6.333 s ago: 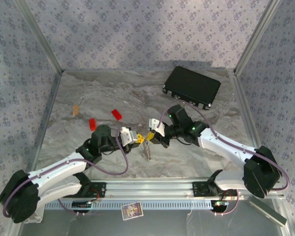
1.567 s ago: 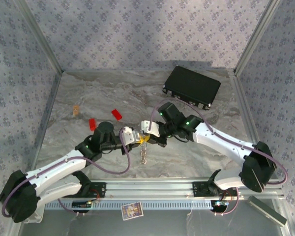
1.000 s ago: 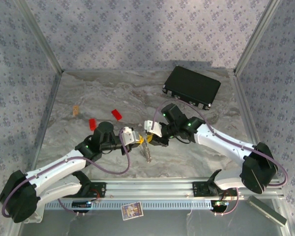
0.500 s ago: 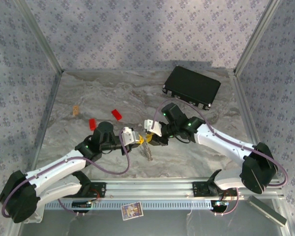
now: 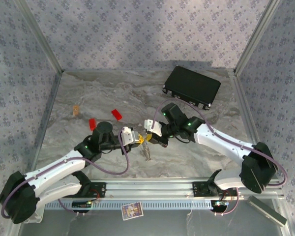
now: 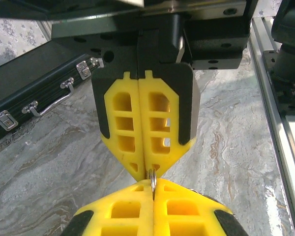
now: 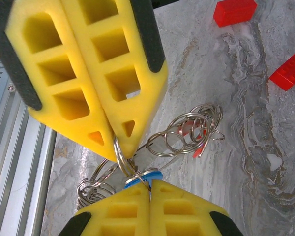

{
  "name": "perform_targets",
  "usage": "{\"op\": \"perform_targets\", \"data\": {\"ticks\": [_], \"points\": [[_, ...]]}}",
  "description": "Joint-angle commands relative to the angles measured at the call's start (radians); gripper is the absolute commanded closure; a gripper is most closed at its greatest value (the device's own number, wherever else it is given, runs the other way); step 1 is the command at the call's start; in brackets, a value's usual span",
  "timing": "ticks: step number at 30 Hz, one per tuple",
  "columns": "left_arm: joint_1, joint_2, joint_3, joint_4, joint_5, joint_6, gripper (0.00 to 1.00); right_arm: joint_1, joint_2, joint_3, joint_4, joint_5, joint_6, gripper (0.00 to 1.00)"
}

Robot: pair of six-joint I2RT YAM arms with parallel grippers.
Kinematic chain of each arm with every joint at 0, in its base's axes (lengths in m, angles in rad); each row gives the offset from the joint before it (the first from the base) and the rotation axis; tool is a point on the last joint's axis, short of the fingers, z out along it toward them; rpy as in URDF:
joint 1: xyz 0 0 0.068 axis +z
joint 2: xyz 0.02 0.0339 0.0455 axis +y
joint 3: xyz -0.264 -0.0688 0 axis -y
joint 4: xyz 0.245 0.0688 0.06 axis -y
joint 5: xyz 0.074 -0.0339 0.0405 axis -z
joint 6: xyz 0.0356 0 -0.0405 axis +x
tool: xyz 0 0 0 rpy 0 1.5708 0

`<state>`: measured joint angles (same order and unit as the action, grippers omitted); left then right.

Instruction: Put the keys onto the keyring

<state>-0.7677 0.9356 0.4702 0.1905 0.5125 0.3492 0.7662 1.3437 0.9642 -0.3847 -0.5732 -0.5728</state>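
My left gripper (image 5: 138, 140) and right gripper (image 5: 148, 138) meet tip to tip above the middle of the table. In the left wrist view my left gripper (image 6: 153, 186) is shut on a silvery split ring, the keyring (image 6: 152, 178), edge-on between its yellow fingers. In the right wrist view that keyring (image 7: 117, 150) hangs from the left gripper's shut fingers (image 7: 113, 73). My right gripper (image 7: 150, 183) is shut on the blue-headed key (image 7: 141, 177), right against the ring. A bunch of linked rings with the red-headed key (image 7: 191, 131) dangles below, seen from above as a hanging bunch (image 5: 146, 153).
A black latched case (image 5: 191, 87) lies at the back right, also in the left wrist view (image 6: 34, 83). Two flat red pieces (image 5: 117, 114) (image 5: 92, 124) lie left of the grippers. A small tan piece (image 5: 75, 110) sits far left. The metal rail (image 5: 152, 189) runs along the front.
Both arms stay almost in place, tip to tip. The dangling bunch of rings has shifted slightly beneath the grippers.
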Motion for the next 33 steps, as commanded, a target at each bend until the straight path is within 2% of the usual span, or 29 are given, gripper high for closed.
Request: {"op": "perform_targets", "data": {"ticks": [1,7,15,21,26,33], "points": [[-0.003,-0.024,0.000,0.073,0.057,-0.013,1.00,-0.005,0.015,-0.002,0.012,-0.010,-0.004,0.96],[-0.003,-0.019,-0.010,0.097,0.063,-0.021,1.00,-0.010,0.006,-0.012,0.023,-0.014,0.005,0.95],[-0.004,-0.020,-0.010,0.115,0.075,-0.028,1.00,-0.011,0.026,-0.010,0.028,-0.042,0.008,0.98],[-0.003,-0.024,-0.015,0.111,0.074,-0.025,1.00,-0.015,0.020,-0.012,0.024,-0.042,0.014,0.96],[-0.004,-0.024,-0.015,0.113,0.069,-0.023,1.00,-0.017,0.017,-0.013,0.006,-0.048,0.012,1.00],[-0.004,-0.023,-0.019,0.123,0.063,-0.025,1.00,-0.018,-0.003,-0.010,0.001,-0.054,0.009,1.00]]}}
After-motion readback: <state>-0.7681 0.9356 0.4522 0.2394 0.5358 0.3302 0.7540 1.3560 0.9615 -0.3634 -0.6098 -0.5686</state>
